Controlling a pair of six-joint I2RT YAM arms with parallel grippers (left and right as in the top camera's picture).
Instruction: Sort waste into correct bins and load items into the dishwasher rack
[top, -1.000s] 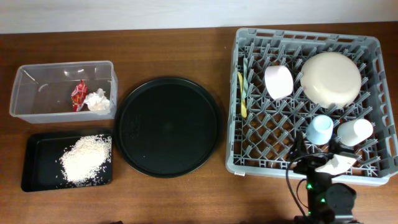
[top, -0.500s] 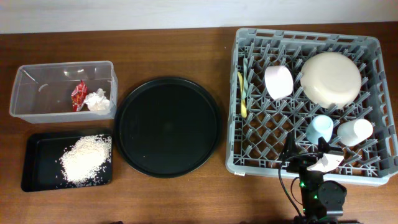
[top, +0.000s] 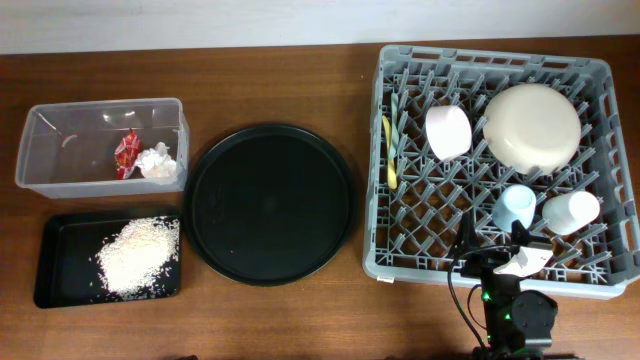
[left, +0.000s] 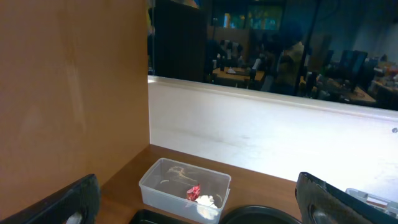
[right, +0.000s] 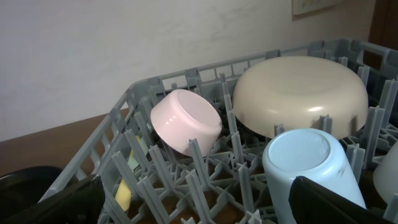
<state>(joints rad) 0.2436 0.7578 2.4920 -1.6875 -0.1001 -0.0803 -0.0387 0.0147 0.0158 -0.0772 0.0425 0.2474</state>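
Note:
The grey dishwasher rack (top: 490, 57) holds the cream bowl (top: 532, 125), pink bowl (top: 448, 132), light blue cup (top: 514, 207), white cup (top: 570, 211), and the yellow (top: 389, 155) and mint-green utensils (top: 398, 118). The clear tub (top: 60, 112) holds the red wrapper (top: 126, 153) and white napkin (top: 156, 161). The black tray (top: 62, 250) holds the rice heap (top: 138, 256). My right gripper (top: 495, 250) is open and empty over the rack's front edge, next to the blue cup (right: 311, 165). My left gripper (left: 196, 190) is open and empty, high up and pointing level.
A large round black tray (top: 270, 203) lies between the bins and the rack. The right wrist view (right: 199, 202) shows upright rack pegs (right: 196, 152) in front of the open fingers, with the pink bowl (right: 186, 121) and cream bowl (right: 298, 93) behind them.
My right arm has shifted a little to the left at the rack's front edge, then held still. Nothing else has moved.

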